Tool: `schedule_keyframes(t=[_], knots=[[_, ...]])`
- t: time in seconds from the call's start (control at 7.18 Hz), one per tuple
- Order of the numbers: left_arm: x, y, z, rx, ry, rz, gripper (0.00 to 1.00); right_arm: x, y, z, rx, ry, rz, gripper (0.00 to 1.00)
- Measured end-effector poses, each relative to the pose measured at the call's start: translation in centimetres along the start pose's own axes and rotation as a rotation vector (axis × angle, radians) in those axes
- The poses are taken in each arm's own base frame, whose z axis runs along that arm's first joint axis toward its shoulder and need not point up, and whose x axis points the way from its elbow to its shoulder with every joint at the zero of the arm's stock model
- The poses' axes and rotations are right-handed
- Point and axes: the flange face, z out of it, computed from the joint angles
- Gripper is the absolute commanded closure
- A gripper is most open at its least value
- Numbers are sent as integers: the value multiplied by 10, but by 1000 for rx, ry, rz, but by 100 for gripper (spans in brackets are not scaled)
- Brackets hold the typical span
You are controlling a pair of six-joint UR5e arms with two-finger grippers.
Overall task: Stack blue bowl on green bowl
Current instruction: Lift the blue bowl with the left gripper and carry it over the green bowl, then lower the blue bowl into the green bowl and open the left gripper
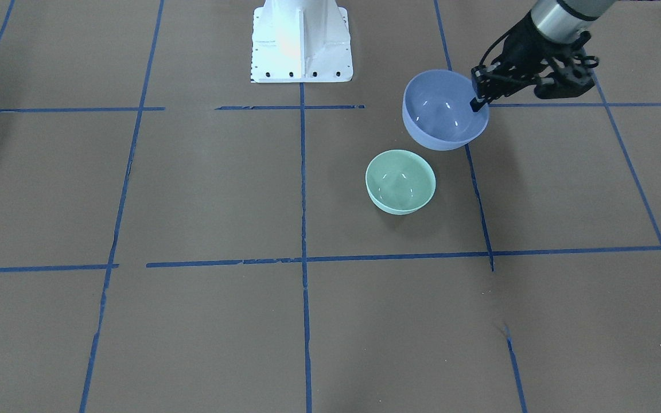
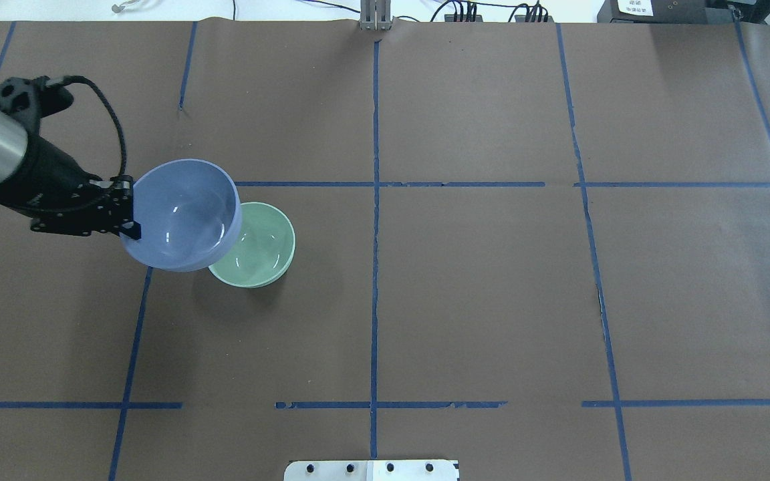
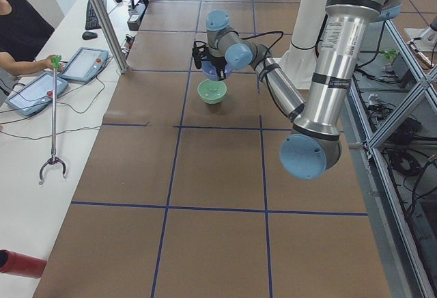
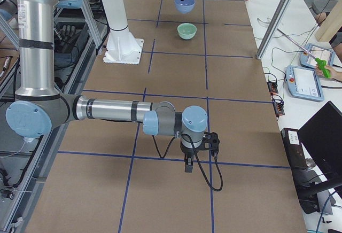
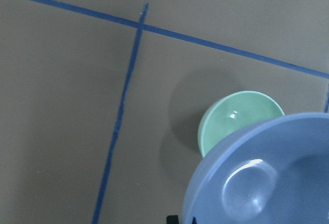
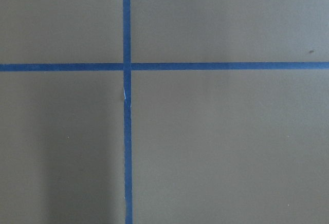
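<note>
The left pincer (image 2: 127, 226) is clamped on the rim of the small, round, glossy periwinkle blue bowl (image 2: 184, 214), one finger (image 1: 475, 104) inside the wall and the other outside it, and the bowl hangs mouth-up beyond the fingertips, apparently clear of the brown paper-covered table (image 2: 492, 300). The small, round, glossy mint green bowl (image 2: 261, 248) sits upright on the table, lower than the pincer and out past the far side of the held bowl, towards the robot's right. From overhead the blue rim overlaps the green one only in part, so the two are not yet centred. The coming move likely turns on that offset: carry the pincer further to the robot's right until the rims line up, then lower. Both bowls are round, so no axis needs matching. The right pincer (image 4: 188, 164) hovers well apart over bare table, and it is wide open.
</note>
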Motion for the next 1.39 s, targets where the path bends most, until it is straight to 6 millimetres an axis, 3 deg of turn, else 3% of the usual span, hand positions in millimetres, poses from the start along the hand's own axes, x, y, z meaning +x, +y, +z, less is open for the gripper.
schedule_keyframes(t=[0.14, 0.42, 0.84, 1.39], knots=[[14, -7, 26, 12, 10, -6, 100, 0, 0, 0, 0, 1, 0, 0], [16, -22, 63, 38, 48, -21, 100, 0, 0, 0, 0, 0, 0, 0], [12, -20, 90, 54, 30, -20, 100, 0, 0, 0, 0, 0, 0, 0], [4, -11, 109, 40, 0, -16, 100, 0, 0, 0, 0, 1, 0, 0]])
